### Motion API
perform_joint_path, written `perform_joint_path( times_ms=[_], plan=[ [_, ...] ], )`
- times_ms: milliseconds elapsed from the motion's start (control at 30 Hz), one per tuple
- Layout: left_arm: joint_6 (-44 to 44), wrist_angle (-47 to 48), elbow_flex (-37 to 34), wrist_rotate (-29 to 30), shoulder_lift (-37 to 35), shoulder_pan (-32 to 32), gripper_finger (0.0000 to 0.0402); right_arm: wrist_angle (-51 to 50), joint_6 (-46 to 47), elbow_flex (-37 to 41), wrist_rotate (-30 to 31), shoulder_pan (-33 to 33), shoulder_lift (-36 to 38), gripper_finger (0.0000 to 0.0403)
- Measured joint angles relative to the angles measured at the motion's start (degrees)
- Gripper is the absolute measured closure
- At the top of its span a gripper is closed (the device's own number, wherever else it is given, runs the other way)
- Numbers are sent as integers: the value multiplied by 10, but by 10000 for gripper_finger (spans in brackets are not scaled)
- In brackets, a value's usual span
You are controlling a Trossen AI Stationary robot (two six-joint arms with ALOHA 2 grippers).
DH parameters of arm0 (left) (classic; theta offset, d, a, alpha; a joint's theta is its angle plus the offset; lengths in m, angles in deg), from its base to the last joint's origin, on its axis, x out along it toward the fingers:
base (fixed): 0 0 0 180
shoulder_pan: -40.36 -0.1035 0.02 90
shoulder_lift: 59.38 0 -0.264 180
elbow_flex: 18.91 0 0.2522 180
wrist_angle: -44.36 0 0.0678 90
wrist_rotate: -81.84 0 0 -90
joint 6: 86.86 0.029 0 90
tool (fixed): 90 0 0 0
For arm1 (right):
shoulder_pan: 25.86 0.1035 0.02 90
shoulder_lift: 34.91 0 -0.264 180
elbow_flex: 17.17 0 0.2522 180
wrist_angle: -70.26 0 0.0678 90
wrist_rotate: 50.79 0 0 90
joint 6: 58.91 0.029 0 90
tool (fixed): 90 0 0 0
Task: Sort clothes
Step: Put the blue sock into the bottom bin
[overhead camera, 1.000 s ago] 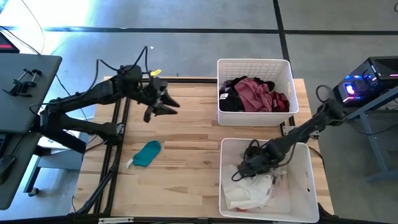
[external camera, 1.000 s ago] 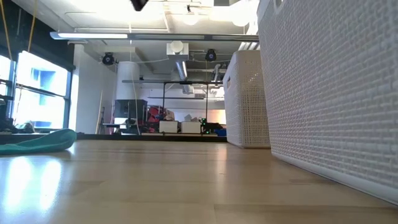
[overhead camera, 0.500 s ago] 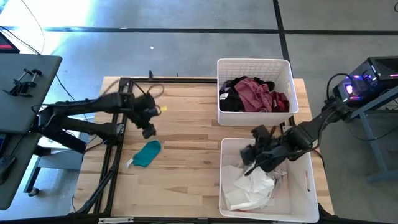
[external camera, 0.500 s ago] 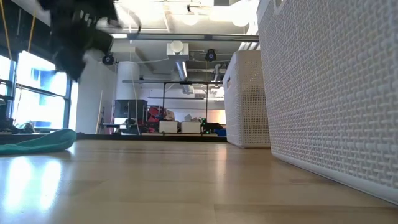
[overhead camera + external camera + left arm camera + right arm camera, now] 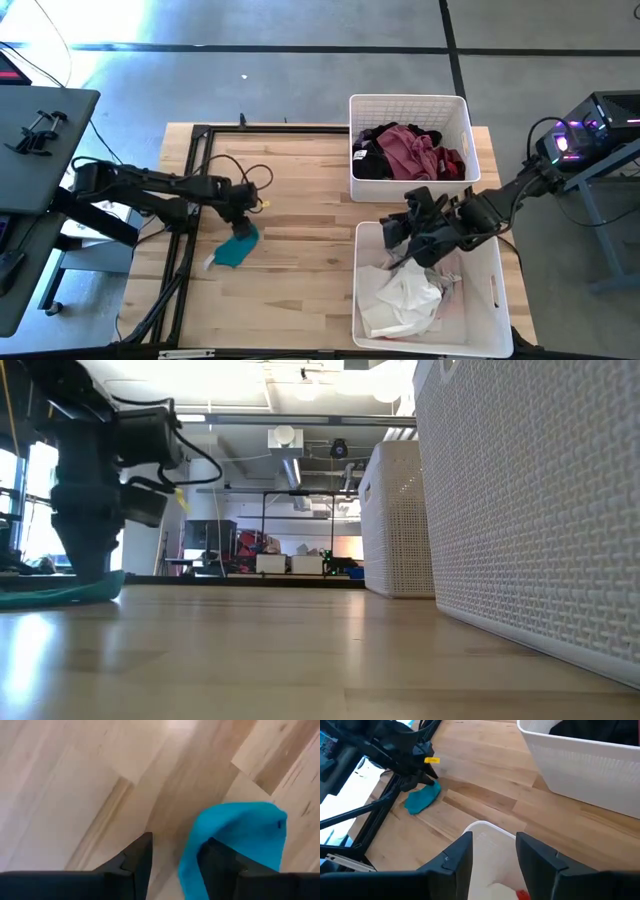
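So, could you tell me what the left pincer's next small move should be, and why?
Probably close on the teal garment: the left pincer stands open, with the cloth's edge lying between its fingers on the table.

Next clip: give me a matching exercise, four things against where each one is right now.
Things:
1. teal garment
2. maroon garment
3. white garments
4. right end effector

Places:
A. in the near bin
B. on the bare table, under the left end effector
C. above the near bin's far edge
D. in the far bin

Pairs: 1-B, 2-D, 3-A, 4-C
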Motion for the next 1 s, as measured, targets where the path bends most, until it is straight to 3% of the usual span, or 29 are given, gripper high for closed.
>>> perform_joint_path(
  times_ms=[100, 300, 433, 733, 833, 1000],
  plan=[
    [31, -19, 5, 24, 22, 25, 293, 0, 0, 0, -2, -4, 0, 266],
    [87, -55, 37, 58, 42, 44, 393, 0, 0, 0, -16, -4, 0, 266],
    [122, -63, 90, 55, 30, 46, 396, -3, 0, 0, -54, -4, 4, 266],
    [286, -98, 304, 58, 24, 41, 400, -26, -27, -1, -50, -10, 4, 266],
    [308, -131, 364, 41, 24, 41, 401, 17, -92, -1, -47, -15, 4, 266],
    [296, -197, 427, 4, 24, 41, 401, 188, -349, -1, -12, -33, -3, 266]
  ],
)
